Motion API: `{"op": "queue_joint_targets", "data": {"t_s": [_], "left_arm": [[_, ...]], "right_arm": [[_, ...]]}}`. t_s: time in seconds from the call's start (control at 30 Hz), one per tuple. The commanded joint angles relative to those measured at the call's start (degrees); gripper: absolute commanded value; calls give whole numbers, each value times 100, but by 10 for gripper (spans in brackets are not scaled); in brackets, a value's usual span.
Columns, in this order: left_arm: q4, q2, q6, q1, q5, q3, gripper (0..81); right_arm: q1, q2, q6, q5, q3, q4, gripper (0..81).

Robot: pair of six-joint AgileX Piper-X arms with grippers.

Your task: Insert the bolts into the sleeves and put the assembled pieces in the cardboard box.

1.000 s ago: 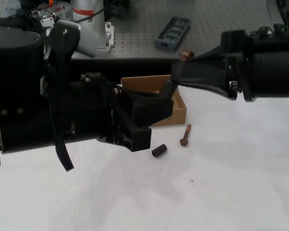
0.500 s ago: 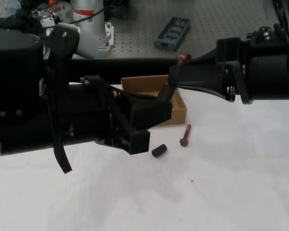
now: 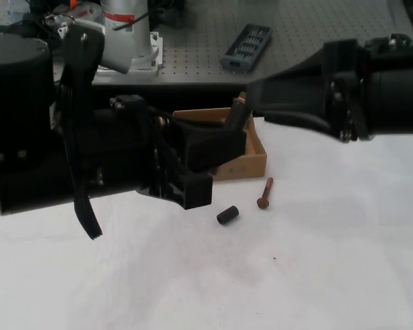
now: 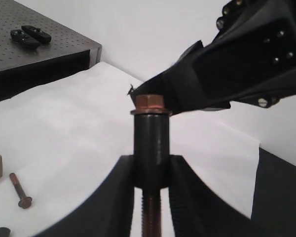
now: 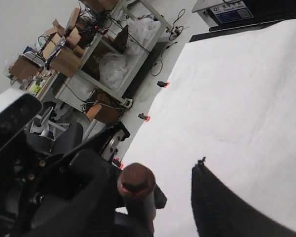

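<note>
Fingers (image 4: 113, 197) of the left gripper (image 4: 150, 170) clamp a black sleeve (image 4: 150, 148) aloft, copper bolt (image 4: 149, 103) seated through. A finger (image 5: 212, 197) of the right gripper (image 3: 255, 96) stands clear of it. Spare sleeve (image 3: 227, 215) and spare bolt (image 3: 265, 193) lie before the cardboard box (image 3: 255, 163). Insertion seems done; boxing comes next.

Bolt (image 4: 149, 103) in black sleeve (image 4: 150, 143); loose bolt (image 3: 265, 192), loose sleeve (image 3: 227, 215) near cardboard box (image 3: 252, 163)

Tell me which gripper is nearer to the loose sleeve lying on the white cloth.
Left. The left gripper hangs just beyond the loose sleeve, by the cardboard box; the right gripper is slightly farther away, to the right.
</note>
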Motion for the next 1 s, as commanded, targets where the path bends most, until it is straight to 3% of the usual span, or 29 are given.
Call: {"op": "queue_joint_targets", "data": {"t_s": [0.0, 0.23, 0.57, 0.7, 0.9, 0.97], "left_arm": [[-170, -22, 86, 14, -104, -68, 7], [-160, 367, 976, 146, -376, -129, 7], [-88, 2664, 1410, 1030, -37, -1580, 7], [123, 3890, 1421, 1275, 26, -2715, 7], [1074, 5672, 1421, 1492, 29, -4838, 7], [1390, 6144, 1421, 1527, 29, -5407, 7]], "right_arm": [[-92, -58, -18, -113, -77, -6, 356], [-556, -272, -945, -80, -77, 1044, 356], [-1261, -338, -2219, -64, -77, 2561, 347], [-1397, -338, -2421, -64, -77, 2769, 249], [-1455, -338, -2683, -64, -77, 2768, 11], [-1455, -338, -2752, -64, -77, 2756, 28]]}}
